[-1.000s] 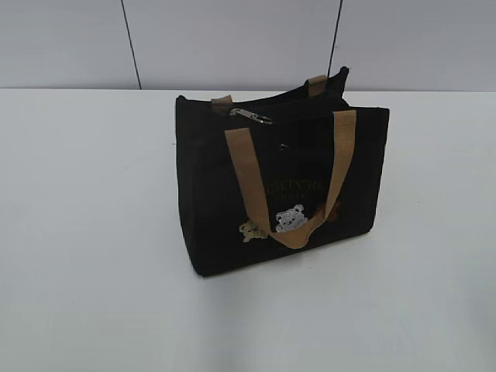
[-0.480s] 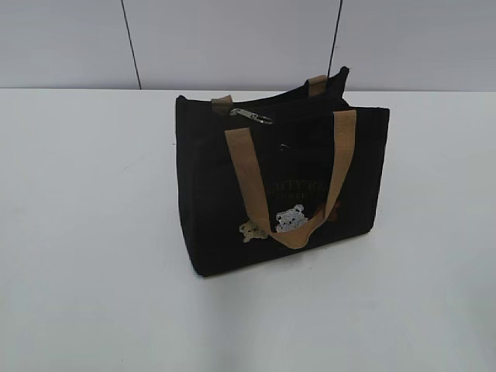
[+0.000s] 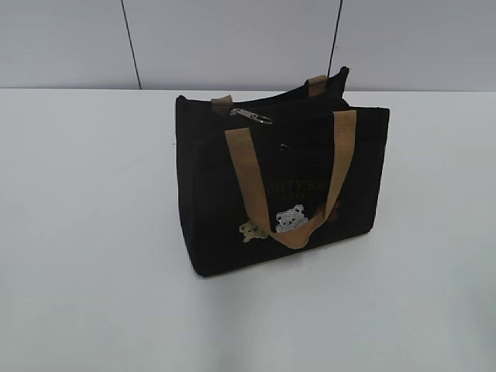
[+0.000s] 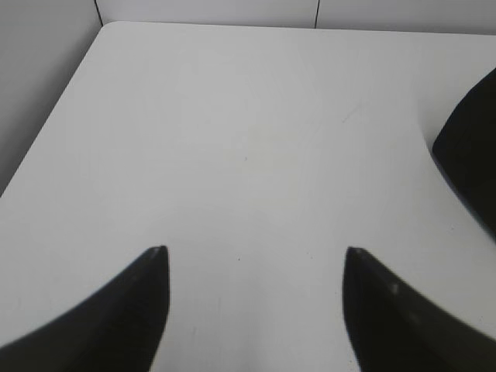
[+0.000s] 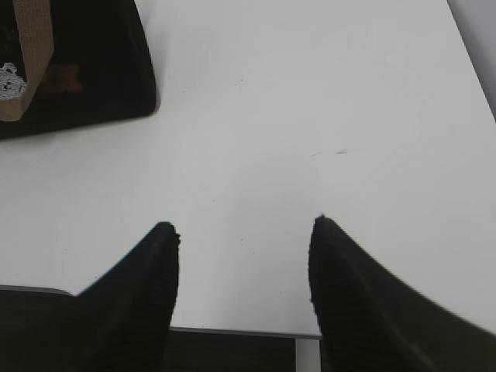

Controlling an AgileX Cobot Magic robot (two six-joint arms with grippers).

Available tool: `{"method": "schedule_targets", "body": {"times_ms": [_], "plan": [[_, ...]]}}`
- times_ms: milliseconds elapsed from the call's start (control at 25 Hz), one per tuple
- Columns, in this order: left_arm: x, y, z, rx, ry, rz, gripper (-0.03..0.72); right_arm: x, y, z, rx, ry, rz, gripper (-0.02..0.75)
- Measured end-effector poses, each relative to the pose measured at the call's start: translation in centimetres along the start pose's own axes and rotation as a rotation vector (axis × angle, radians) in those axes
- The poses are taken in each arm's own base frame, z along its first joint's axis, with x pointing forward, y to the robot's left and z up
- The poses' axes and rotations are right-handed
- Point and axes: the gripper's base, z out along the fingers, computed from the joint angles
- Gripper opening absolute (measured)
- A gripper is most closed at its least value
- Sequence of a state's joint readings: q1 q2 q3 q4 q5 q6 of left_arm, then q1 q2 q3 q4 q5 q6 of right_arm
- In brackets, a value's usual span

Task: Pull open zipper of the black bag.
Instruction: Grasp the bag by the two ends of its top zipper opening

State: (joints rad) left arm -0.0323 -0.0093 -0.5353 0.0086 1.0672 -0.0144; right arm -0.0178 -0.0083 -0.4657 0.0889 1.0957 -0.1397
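Note:
The black bag [image 3: 283, 186] stands upright in the middle of the white table, tan handles hanging over its front. The zipper's silver pull tab [image 3: 251, 116] lies on the bag's top near the left end. No arm shows in the exterior view. In the left wrist view my left gripper [image 4: 256, 252] is open over bare table, with a corner of the bag [image 4: 471, 147] at the right edge. The right wrist view shows my right gripper [image 5: 244, 225] open above the table's near edge, nothing between its fingers, and the bag [image 5: 85, 62] at the upper left.
The white table [image 3: 85, 232] stretches wide on both sides of the bag. A grey panelled wall [image 3: 232, 39] rises behind it. The table's front edge [image 5: 232, 332] lies just under the right gripper.

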Motion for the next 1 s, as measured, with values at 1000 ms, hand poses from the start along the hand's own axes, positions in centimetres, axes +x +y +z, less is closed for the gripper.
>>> {"method": "schedule_targets", "body": {"times_ms": [1000], "plan": [[-10.2, -0.2, 7.6, -0.007, -0.566, 0.068, 0.561, 0.0, 0.0, 0.0, 0.0, 0.0, 0.0, 0.411]]}}
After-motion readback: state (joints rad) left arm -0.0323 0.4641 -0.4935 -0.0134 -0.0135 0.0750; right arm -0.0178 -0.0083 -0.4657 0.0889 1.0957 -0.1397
